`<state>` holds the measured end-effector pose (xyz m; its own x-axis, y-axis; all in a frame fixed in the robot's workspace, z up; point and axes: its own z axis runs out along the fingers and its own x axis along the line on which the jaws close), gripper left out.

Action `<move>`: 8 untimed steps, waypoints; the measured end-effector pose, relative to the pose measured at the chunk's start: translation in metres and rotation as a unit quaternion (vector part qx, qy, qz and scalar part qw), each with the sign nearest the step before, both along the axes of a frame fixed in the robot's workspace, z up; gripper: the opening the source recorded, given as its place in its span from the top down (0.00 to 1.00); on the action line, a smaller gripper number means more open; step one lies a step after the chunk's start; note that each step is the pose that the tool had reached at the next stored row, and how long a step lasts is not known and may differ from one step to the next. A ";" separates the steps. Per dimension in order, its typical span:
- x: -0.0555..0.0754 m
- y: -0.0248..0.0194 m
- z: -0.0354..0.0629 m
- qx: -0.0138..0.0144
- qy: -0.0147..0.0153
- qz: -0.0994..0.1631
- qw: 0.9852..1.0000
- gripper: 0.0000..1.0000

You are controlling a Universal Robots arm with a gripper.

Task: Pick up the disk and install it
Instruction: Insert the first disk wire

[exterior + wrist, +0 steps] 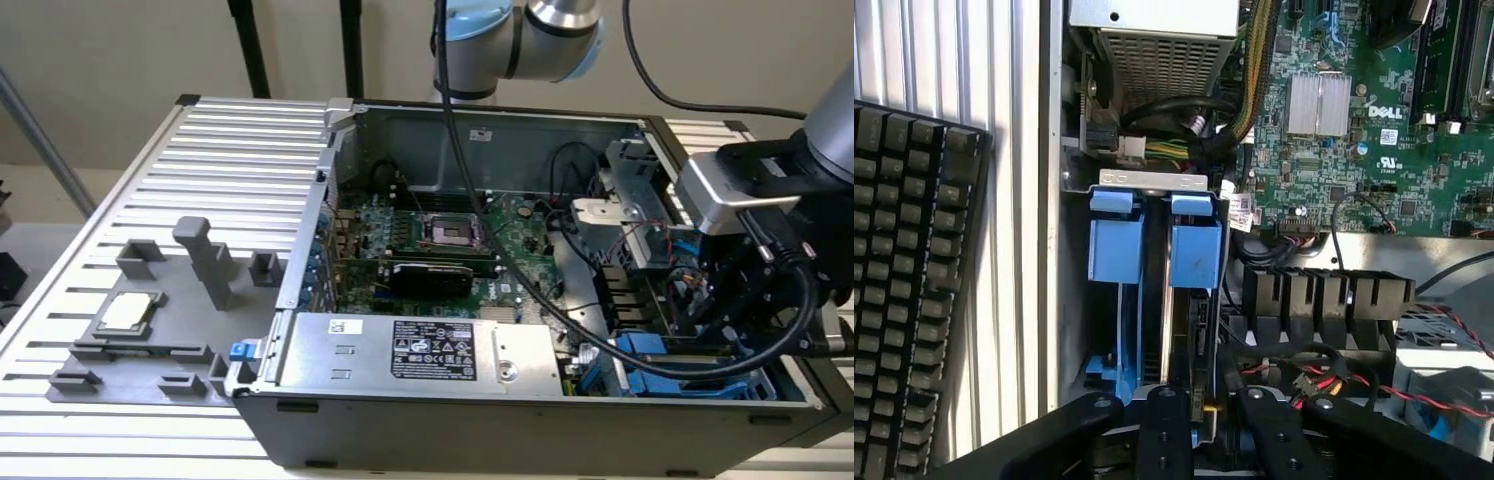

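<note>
Disk (1194, 290) — silver-grey metal drive with bright blue plastic rails, standing on edge in the blue plastic drive cage (1116, 250) of the open grey computer case (441, 420) | gripper (1204, 410) — black fingers straddle its near edge, grip or release unclear | black keyboard (909, 290) beside case on ribbed metal surface (200, 160)

Ribbed metal bench (254, 130) with a computer case and a grey fixture on it

The bench is a pale slatted surface of long parallel ribs. The open computer case (400, 425) sits on it towards the exterior view's right, its side panel off. Beside it, on the exterior view's left, lies a flat grey fixture plate (134, 360) with upright blocks and a small square silver chip (127, 312) resting in a recess. In the wrist view a black keyboard (909, 290) lies on the ribs just beside the case.
</note>
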<state>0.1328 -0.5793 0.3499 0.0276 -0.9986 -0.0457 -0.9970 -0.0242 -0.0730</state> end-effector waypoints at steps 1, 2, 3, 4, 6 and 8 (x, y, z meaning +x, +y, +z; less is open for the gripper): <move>-0.002 0.0000 0.0016 0.000 0.000 0.000 1.000 0.75; -0.005 0.0000 0.0032 0.000 0.000 0.000 1.000 0.75; -0.009 0.0001 0.0039 0.000 0.000 0.000 1.000 0.75; -0.013 0.0000 0.0043 0.000 0.000 0.000 1.000 0.75; -0.020 0.0000 0.0045 0.000 -0.001 0.000 1.000 0.75; -0.020 0.0001 0.0045 0.000 -0.001 0.000 1.000 0.75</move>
<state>0.1124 -0.5792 0.3544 0.0281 -0.9986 -0.0458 -0.9969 -0.0246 -0.0742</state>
